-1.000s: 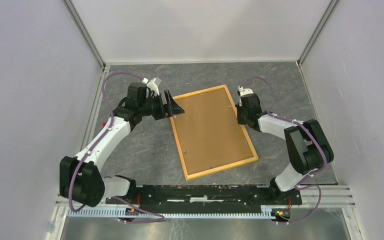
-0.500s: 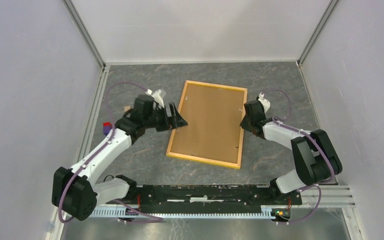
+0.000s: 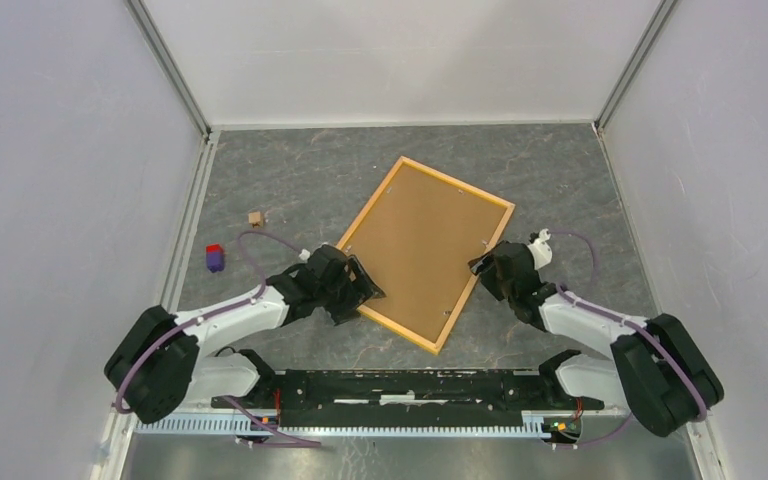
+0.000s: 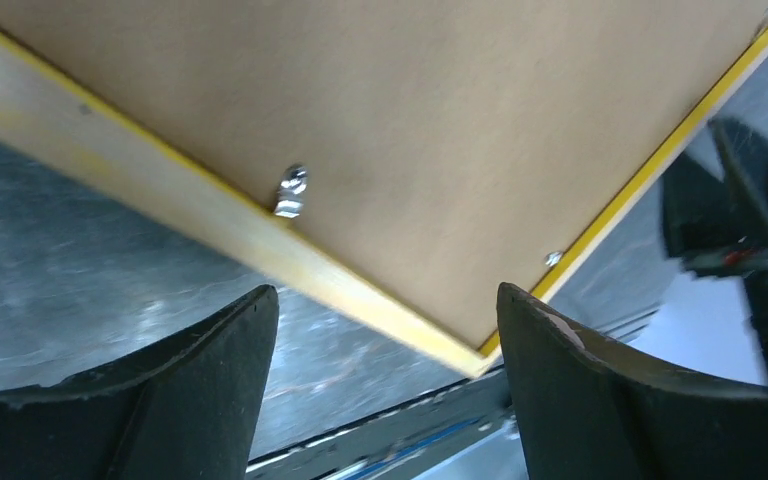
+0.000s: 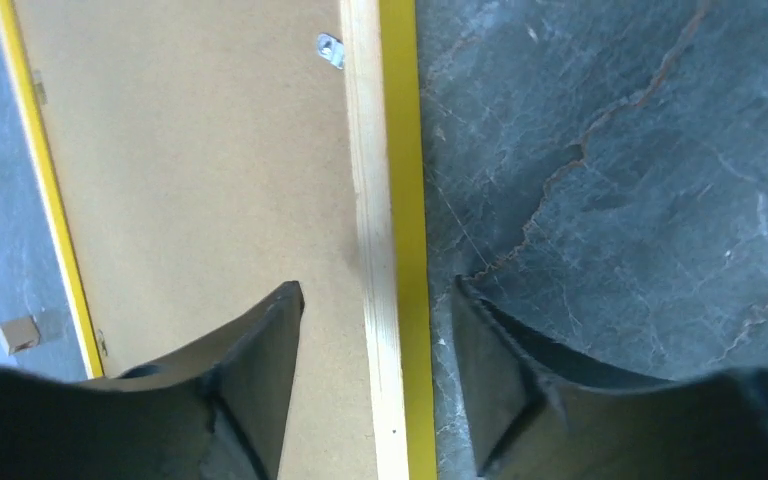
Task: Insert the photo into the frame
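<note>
The frame point(image 3: 371, 200) lies back-up in the middle of the desk point(image 3: 300, 180), set cornerwise so that one corner points to the far edge and another to the near edge, with the brown backing board point(image 3: 425, 250) seated inside its rails and small metal clips point(image 4: 290, 190) showing along the inner edge. The photo is not to be seen in any view, so I cannot tell whether it is under the board. Over the last second the frame has swung clockwise as seen from above, and both arms have drawn back toward the near edge. The right claw point(image 3: 482, 268), clenched until a moment ago, has now let go: in its wrist view the fingers stand either side of the frame's right-hand rail with a gap on each side. The left claw point(image 3: 360, 290) is spread wide above the near-left rail, gripping nothing. I judge the turning done and the frame freed, with the clips and board next to be dealt with. A small wooden block point(image 3: 256, 217) and a purple piece point(image 3: 215, 259) sit near the left edge
</note>
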{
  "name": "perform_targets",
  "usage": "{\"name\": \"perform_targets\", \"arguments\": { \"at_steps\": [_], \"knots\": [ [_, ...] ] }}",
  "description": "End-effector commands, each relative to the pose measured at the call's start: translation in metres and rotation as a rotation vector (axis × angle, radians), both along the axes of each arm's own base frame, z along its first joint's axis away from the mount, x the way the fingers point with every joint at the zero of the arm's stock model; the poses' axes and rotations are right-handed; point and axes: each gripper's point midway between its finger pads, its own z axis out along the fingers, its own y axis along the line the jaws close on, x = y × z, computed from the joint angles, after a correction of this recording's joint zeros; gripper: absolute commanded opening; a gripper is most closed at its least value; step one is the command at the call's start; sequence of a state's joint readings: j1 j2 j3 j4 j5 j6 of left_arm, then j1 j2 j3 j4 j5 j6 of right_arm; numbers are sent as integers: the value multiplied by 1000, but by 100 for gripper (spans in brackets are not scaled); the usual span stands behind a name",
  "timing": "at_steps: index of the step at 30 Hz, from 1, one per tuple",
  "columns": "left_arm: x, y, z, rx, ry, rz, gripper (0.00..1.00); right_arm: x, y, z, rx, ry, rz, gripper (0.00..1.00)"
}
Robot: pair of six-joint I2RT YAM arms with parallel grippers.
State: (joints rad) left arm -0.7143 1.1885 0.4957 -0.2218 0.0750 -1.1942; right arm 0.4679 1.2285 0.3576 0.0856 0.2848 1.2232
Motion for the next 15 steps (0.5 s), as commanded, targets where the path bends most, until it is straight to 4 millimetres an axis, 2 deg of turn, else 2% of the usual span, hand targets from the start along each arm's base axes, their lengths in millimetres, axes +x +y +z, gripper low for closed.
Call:
{"name": "perform_targets", "arguments": {
  "at_steps": [1,3,6,11,15],
  "knots": [
    [24,-15,9,-93,109,268,82,-20,-22,-19,-123,9,39,70],
    [20,-19,7,-113,172,319,76,-15,-26,-8,-178,-58,78,78],
    [18,-22,10,-117,174,384,71,-6,-33,9,-267,-141,120,82],
    [9,-16,-6,-147,258,544,59,1,-45,33,-403,-186,164,83],
    [7,-23,-16,-144,310,565,48,-2,-53,35,-472,-173,187,83]
  ]
}}
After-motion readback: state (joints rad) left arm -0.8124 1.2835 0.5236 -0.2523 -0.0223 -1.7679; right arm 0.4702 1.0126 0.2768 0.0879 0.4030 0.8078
